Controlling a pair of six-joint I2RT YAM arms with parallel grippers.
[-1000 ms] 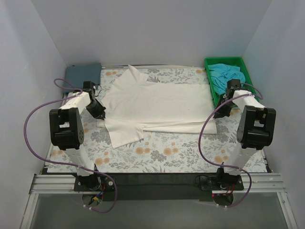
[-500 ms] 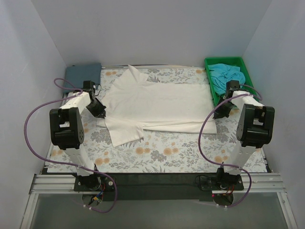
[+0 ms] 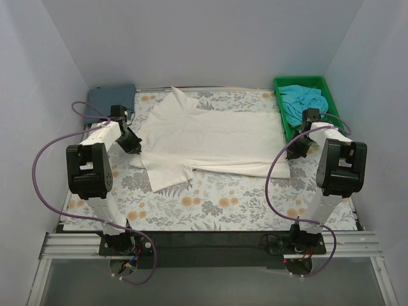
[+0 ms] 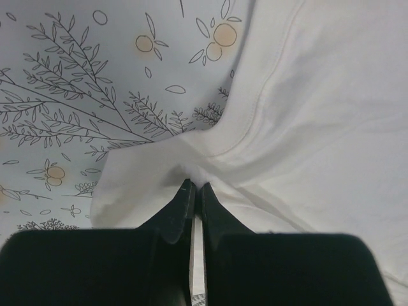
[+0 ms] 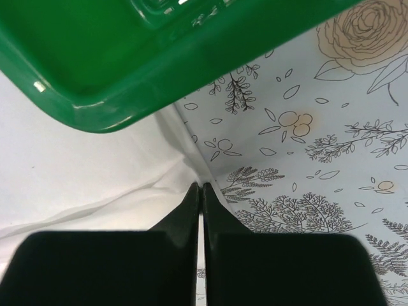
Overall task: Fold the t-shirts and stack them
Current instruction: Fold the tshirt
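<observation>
The cream-white t-shirt (image 3: 204, 140) lies spread across the floral table cover, plain side up, no graphic showing. My left gripper (image 3: 132, 145) is shut on the shirt's left edge near the sleeve; it also shows in the left wrist view (image 4: 194, 188), pinching a fold of white cloth (image 4: 306, 115). My right gripper (image 3: 293, 152) is shut on the shirt's right hem corner; in the right wrist view (image 5: 199, 187) it pinches the cloth (image 5: 83, 172). The turquoise t-shirt (image 3: 299, 102) lies crumpled in the green bin (image 3: 322, 81). The slate blue-grey t-shirt (image 3: 111, 99) lies folded at the back left.
The green bin's rim (image 5: 159, 76) hangs just above my right gripper. Grey walls close in the back and both sides. The floral cover (image 3: 223, 204) lies bare in front of the shirt. Purple cables loop beside both arms.
My left gripper has moved a little toward the back, drawing the shirt's left edge and sleeve with it. The right gripper has barely moved.
</observation>
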